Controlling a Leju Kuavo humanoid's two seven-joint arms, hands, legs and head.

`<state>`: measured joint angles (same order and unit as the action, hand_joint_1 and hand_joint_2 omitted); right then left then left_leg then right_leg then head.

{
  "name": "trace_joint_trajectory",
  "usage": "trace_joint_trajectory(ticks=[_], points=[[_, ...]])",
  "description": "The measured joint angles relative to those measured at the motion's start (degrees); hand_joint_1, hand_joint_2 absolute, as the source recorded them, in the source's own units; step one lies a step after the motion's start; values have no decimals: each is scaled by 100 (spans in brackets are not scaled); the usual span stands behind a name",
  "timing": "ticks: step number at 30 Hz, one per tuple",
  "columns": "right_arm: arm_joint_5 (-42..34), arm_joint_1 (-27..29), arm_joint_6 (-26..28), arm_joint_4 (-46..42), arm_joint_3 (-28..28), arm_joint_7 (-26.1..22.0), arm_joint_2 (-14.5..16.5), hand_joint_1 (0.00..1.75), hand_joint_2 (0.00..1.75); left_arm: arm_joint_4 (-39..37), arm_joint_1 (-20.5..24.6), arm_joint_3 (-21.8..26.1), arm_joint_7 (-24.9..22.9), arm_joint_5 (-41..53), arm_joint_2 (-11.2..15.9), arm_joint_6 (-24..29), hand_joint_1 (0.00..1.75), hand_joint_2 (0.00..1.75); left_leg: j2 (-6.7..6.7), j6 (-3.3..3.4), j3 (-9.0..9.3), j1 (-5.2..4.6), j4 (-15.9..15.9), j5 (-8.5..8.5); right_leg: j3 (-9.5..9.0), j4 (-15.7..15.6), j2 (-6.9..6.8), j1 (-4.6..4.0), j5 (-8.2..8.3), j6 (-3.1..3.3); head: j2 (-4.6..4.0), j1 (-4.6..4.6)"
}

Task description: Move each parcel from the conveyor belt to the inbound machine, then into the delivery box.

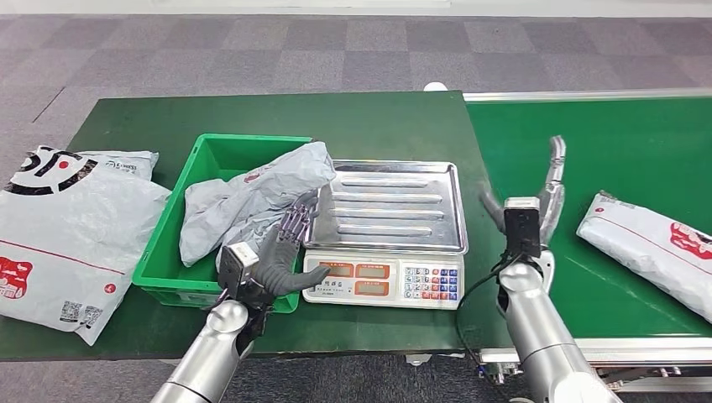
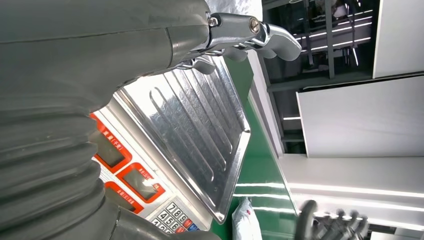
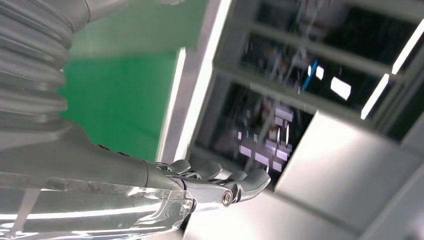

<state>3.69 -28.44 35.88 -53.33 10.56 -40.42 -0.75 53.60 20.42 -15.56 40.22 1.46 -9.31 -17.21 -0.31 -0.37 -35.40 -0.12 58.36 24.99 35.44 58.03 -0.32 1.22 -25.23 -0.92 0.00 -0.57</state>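
A crumpled grey parcel [image 1: 252,197] lies in the green delivery box [image 1: 164,252], its upper end draped over the box's right wall toward the scale. My left hand [image 1: 281,252] hovers at the box's front right corner beside the scale [image 1: 382,280], fingers spread and holding nothing; whether its fingertips touch the grey parcel I cannot tell. The scale's steel tray [image 1: 390,206] [image 2: 195,135] is bare. A white parcel with red print [image 1: 651,248] [image 2: 245,217] lies on the green conveyor belt [image 1: 621,143]. My right hand [image 1: 537,201] [image 3: 215,182] is raised left of it, fingers apart.
Two large white printed bags [image 1: 59,227] lie on the green table left of the box. The belt's metal side rail [image 1: 588,348] runs along the front right, near my right arm. Grey carpet floor lies beyond the table.
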Motion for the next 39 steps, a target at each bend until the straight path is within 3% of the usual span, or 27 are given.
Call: trace_joint_trajectory(ticks=[10, 17, 22, 27, 39], points=[[398, -12, 216, 25, -1138, 7, -940, 0, 175, -6, -31, 0, 0, 0, 8, -31, 0, 175, 0, 10, -1, -7, 2, 7, -1, -2, -1, 6, 0, -2, 0, 0], [576, -60, 114, 337, -1481, 128, -1258, 0, 175, 11, -49, -2, 0, -1, 25, -33, 0, 175, 5, 10, 0, -6, 0, 8, 0, -2, 3, 5, 0, -2, 0, 0], [1101, -371, -461, 1210, -1565, 1187, -1514, 0, 175, 16, -61, -2, 0, -1, 34, -81, 0, 175, -4, 13, -2, -7, 1, 6, -5, -2, -10, 7, -1, -5, 0, 0], [2169, -734, -838, 2280, -1451, 2972, -1868, 0, 175, 7, -64, -2, 0, -7, 66, -130, 0, 175, -9, 15, -4, -12, 2, 6, -7, -2, -16, 12, -1, -7, 0, 0], [3286, -904, -1487, 3305, -950, 5102, -2329, 0, 175, -25, -58, -2, 0, -7, 78, -233, 0, 175, -10, 18, -4, -13, 0, 10, -6, -2, -17, 13, -7, -14, 0, 0]])
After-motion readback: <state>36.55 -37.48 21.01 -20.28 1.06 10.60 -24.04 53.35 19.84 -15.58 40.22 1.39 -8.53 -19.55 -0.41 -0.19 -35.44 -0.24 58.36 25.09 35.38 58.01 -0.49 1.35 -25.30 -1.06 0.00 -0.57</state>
